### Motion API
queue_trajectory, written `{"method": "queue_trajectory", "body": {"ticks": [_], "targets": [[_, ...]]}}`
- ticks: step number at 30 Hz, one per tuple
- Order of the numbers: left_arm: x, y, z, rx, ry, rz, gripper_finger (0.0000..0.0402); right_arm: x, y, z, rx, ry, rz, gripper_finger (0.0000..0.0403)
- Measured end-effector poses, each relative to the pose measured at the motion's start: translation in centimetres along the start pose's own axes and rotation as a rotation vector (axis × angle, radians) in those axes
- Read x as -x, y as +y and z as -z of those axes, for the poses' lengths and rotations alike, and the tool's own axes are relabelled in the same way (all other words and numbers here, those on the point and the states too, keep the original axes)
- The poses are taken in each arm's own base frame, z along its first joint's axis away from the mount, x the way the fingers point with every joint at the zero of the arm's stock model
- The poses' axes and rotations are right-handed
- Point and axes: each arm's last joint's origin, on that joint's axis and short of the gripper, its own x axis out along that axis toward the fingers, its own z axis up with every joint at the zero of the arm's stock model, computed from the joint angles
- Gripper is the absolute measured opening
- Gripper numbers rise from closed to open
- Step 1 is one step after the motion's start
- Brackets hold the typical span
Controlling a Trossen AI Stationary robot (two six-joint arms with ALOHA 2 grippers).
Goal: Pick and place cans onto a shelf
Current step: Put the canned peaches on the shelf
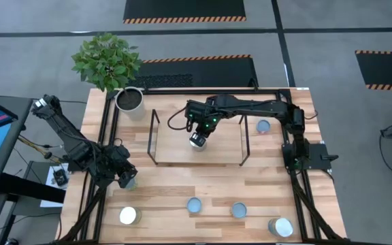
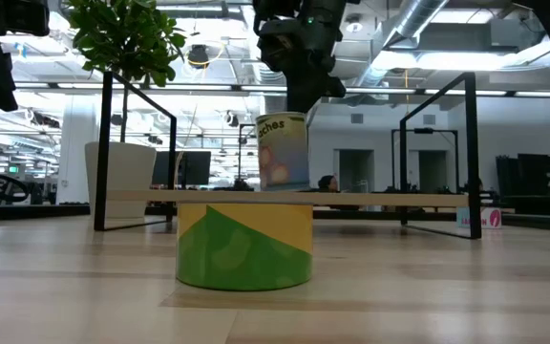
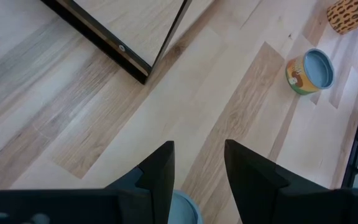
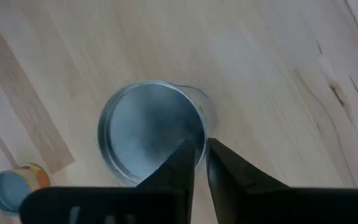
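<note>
Lowest in the overhead frame, four cans (image 1: 194, 205) sit in a row along the table's front strip. At lower left the left gripper (image 1: 126, 178) waits over another can (image 1: 131, 182), fingers apart and empty. At centre frame the right gripper (image 1: 198, 138) is clamped on the rim of a silver-topped can (image 4: 148, 130) standing on the shelf (image 1: 220, 151). Releasing well probably means opening slowly and lifting straight up, so the can stays upright. One more can (image 1: 263, 126) sits right of the shelf.

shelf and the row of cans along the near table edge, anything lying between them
Nothing: in the high view the strip of table between the shelf and the row of cans is bare wood. The left gripper sits at its left end.
</note>
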Motion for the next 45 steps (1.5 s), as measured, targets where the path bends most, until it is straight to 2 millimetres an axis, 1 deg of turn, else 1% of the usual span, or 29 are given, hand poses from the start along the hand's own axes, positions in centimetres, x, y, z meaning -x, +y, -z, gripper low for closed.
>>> {"method": "queue_trajectory", "body": {"ticks": [5, 9, 12, 15, 17, 20, 22, 24, 26, 29, 34, 38, 42, 45], "targets": [[0.0, 0.0, 0.0, -0.007, 0.0, 0.0, 0.0128, 0.0, -0.4, -0.2, 0.006, -0.011, 0.025, 0.0079], [0.0, 0.0, 0.0, -0.007, 0.0, 0.0, 0.0128, 0.1, -0.6, 0.0, -0.001, 0.008, 0.048, 0.008], [0.0, 0.0, 0.0, -0.008, 0.0, 0.0, 0.0128, 0.7, -0.9, 0.7, 0.002, 0.044, 0.116, 0.0075], [0.0, 0.0, 0.0, -0.008, 0.0, 0.0, 0.0128, 0.8, -0.8, 1.9, 0.016, 0.145, 0.165, 0.0069], [0.0, 0.0, 0.0, -0.008, 0.0, 0.0, 0.0128, 0.7, -0.2, 2.6, 0.037, 0.192, 0.174, 0.0067], [0.0, 0.0, 0.0, -0.008, 0.0, -0.001, 0.0128, -0.2, 1.2, 3.1, 0.097, 0.223, 0.142, 0.0066], [0.0, 0.0, 0.0, -0.009, -0.014, -0.004, 0.0128, -0.5, 2.2, 3.2, 0.126, 0.203, 0.132, 0.0066], [0.0, 0.0, -0.1, -0.011, -0.034, -0.009, 0.0128, -1.1, 2.9, 3.2, 0.144, 0.172, 0.116, 0.0066], [0.0, 0.1, -0.1, -0.012, -0.047, -0.012, 0.0128, -1.7, 3.1, 3.0, 0.145, 0.155, 0.109, 0.0066], [0.0, 0.0, -0.1, -0.023, -0.048, -0.012, 0.0128, -2.0, 3.2, 2.2, 0.139, 0.093, 0.091, 0.0066], [0.0, 0.0, -0.1, -0.025, -0.048, -0.01, 0.0128, -3.5, 2.6, 1.2, 0.106, 0.064, 0.08, 0.0065], [0.0, 0.0, -0.1, -0.024, -0.044, -0.008, 0.0128, -3.6, 2.6, 1.2, 0.095, 0.078, 0.061, 0.0065], [0.0, 0.0, -0.1, -0.025, -0.044, -0.008, 0.0128, -3.3, 2.5, 1.6, 0.093, 0.101, 0.096, 0.0065], [0.0, 0.0, -0.1, -0.029, -0.044, -0.009, 0.0128, -2.9, 2.6, 1.4, 0.093, 0.071, 0.083, 0.0065]]}}
